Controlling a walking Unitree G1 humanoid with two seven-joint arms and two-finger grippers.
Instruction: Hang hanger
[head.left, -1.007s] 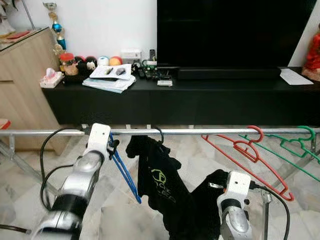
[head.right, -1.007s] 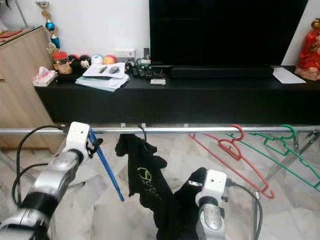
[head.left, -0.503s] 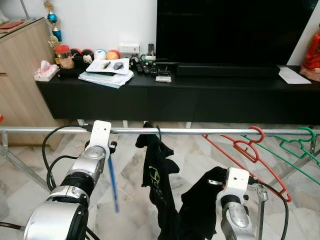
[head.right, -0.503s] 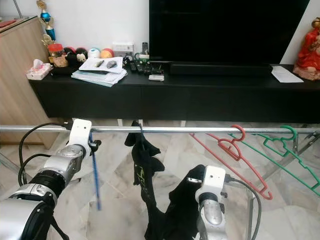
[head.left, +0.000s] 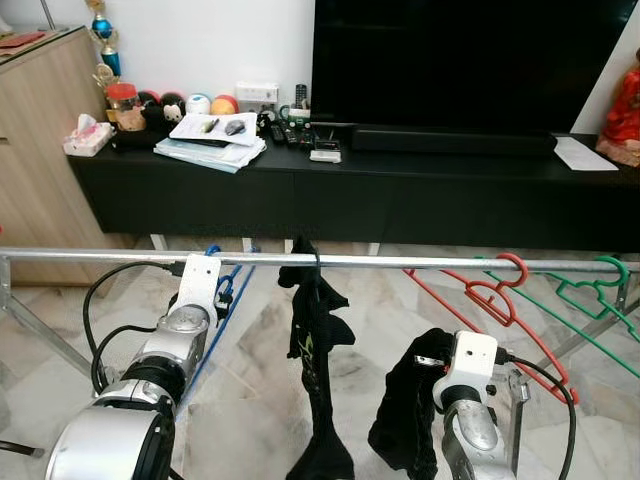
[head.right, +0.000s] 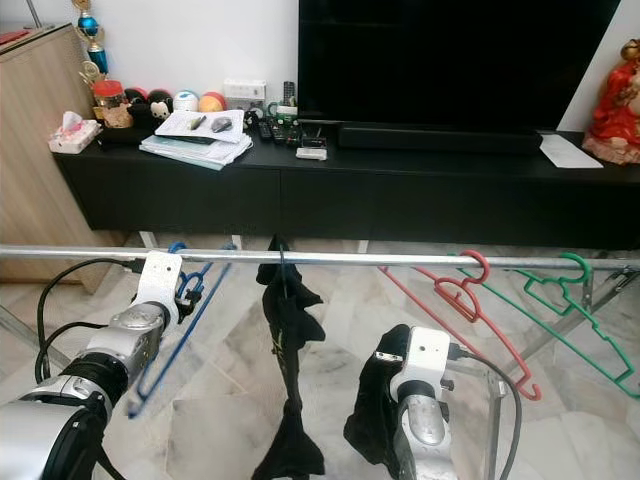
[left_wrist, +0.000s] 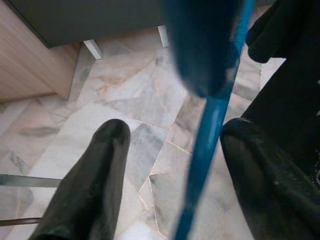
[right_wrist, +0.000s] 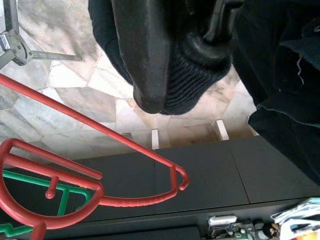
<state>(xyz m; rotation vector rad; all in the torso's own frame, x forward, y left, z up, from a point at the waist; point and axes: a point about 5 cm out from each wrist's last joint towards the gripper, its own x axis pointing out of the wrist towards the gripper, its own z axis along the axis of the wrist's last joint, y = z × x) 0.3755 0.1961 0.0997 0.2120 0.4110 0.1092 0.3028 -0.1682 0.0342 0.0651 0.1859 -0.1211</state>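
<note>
- The blue hanger (head.left: 222, 300) has its hook over the rail (head.left: 400, 261), just left of the black shirt (head.left: 315, 340), and its body slants down toward the floor.
- The left gripper (left_wrist: 172, 170) is raised just under the rail beside the hook. In the left wrist view its two black fingers (left_wrist: 95, 175) stand apart, with the blue bar running between them and touching neither, so they are open.
- Judging by this, the hanging looks essentially done: the hook carries the hanger and the gripper has let go. What seems left is to draw the left arm clear without knocking the hook off.
- The hanger tilts rather than hanging straight, so it may not have settled; that is a guess from its slant.
- The right gripper (right_wrist: 170, 55) is low on the right, its fingers closed on a bunched black cloth (head.left: 405, 415). In the right wrist view a ribbed black edge is pinched between them.
- I cannot tell whether that cloth is part of the shirt on the rail or a separate piece.
- Further right, a red hanger (head.left: 500, 300) and a green hanger (head.left: 590, 290) hang on the same rail, well apart from the blue one.
- Behind the rail stands a black TV bench (head.left: 400, 200).
</note>
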